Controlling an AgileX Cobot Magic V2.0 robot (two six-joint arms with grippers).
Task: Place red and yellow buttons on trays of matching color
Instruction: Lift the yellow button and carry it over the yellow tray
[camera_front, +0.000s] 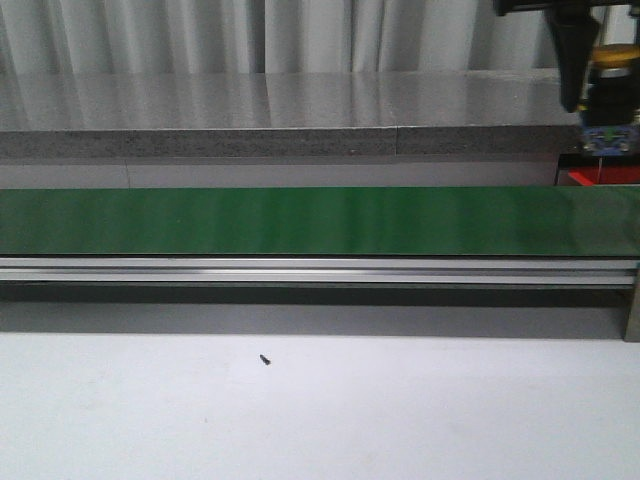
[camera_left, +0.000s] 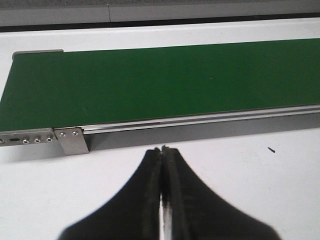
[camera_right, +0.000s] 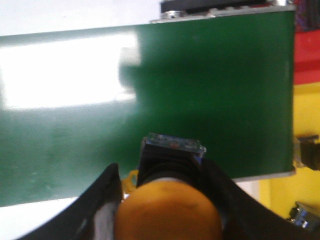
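The right gripper (camera_right: 165, 200) clamps a yellow button (camera_right: 167, 210) above the green belt (camera_right: 150, 100), likely bound for the yellow tray (camera_right: 305, 110), while the left gripper (camera_left: 162, 150) waits closed and empty.

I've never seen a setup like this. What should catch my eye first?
The long green conveyor belt runs right across the middle of the front view. At the far right, the right gripper holds a yellow button above the belt's end, near the red tray and the yellow tray. The left gripper is closed and empty over the white table.

No readable text, labels, brands, numbers or signs on anything in view.
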